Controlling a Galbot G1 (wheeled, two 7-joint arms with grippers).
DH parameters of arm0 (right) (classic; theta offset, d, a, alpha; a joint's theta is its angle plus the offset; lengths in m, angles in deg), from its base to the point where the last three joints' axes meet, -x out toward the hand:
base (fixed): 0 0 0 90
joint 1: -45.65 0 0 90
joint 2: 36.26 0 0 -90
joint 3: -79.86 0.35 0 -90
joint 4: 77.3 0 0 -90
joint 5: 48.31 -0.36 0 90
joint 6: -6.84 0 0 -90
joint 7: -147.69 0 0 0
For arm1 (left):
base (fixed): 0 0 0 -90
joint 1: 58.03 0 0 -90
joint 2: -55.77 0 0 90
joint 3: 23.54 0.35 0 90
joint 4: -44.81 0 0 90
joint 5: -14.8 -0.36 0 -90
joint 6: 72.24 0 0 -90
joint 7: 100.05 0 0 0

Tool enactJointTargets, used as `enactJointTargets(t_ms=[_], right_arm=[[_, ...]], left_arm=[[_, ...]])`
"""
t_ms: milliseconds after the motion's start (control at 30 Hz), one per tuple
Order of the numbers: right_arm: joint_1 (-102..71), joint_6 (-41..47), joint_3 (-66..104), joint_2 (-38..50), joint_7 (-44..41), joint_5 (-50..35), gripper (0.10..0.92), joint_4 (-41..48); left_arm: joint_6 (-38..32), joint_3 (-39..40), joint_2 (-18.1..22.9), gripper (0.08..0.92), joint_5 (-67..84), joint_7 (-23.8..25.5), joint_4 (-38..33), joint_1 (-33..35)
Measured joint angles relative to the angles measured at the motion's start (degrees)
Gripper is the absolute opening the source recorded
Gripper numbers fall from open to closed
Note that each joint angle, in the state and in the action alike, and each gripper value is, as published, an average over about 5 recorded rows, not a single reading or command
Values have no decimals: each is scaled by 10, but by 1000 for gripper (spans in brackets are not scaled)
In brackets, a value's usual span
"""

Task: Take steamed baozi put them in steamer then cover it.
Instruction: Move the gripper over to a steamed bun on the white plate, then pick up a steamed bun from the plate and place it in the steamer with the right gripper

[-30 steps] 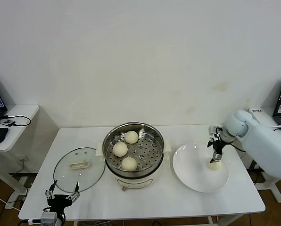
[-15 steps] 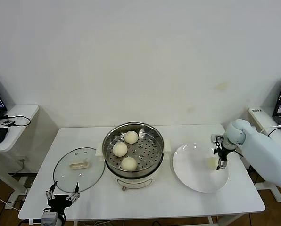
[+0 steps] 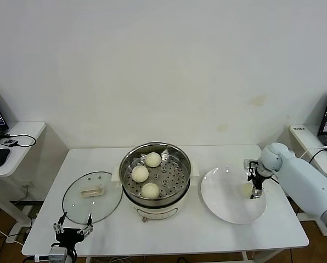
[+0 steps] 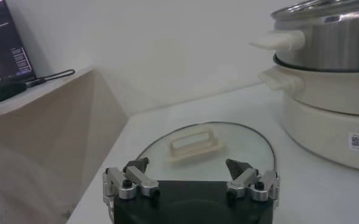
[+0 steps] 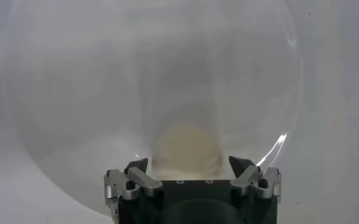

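Right gripper hung spread wide over the last baozi on the white plate, nothing grasped; closing off-center could've squished or rolled it. Left gripper idled open near the glass lid.

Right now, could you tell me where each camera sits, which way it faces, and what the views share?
Head view: from the robot's head, looking down at the table, steamer, cover and plate; both arms show.
Left wrist view: low at the table's near edge, facing the cover and steamer; the open left gripper shows.
Right wrist view: above the plate, looking down at the last baozi; the open right gripper shows.
Shared: head and left wrist both see cover and steamer; head and right wrist both see the plate.
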Motion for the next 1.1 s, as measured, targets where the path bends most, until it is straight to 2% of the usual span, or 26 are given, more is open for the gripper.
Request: enactJointTargets(t_ms=[67,333,733,1100], right_arm=[[0,0,0,-1,1,-1,798,1],[-1,1,2,2,0,-6,617,1],[41,24,-25,34,-14,-51,602,-52],[189,85,-135,27,-32,-186,602,-132]], left_arm=[[0,0,0,823,0,0,1,0],[0,0,1,823,-1,0,1,0],[0,1,-1,823,-6,-2,5,-5],[-2,-6,1,823,-30,-5,2,-13]])
